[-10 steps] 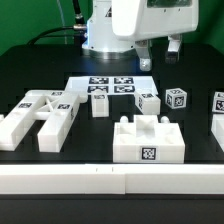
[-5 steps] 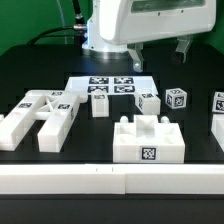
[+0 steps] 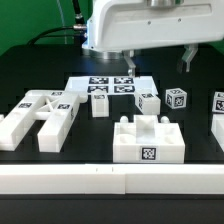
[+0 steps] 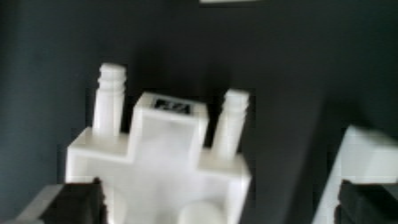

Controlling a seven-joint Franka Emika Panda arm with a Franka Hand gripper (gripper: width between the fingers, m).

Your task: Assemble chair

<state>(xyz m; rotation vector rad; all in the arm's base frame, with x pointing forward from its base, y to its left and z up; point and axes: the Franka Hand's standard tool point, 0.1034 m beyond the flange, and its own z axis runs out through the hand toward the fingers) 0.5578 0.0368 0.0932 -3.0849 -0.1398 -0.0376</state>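
Arm [image 3: 130, 25] with claw [image 3: 158, 60]: hangs over the table [image 3: 30, 70] behind the notched block [image 3: 148, 140], jaws spread wide apart, holding nothing
H-shaped frame [image 3: 40, 115]: lying flat, to the exterior view's left of the notched block
Notched block: front centre, tag on its near face
Marker board [image 3: 110, 87]: flat, behind the notched block
Small tagged blocks [image 3: 176, 98]: four, apart, in a loose row behind the notched block

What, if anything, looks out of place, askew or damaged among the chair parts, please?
Nothing stands out: the H-shaped frame, the notched block and the small blocks all sit flat on the table, with no visible damage.
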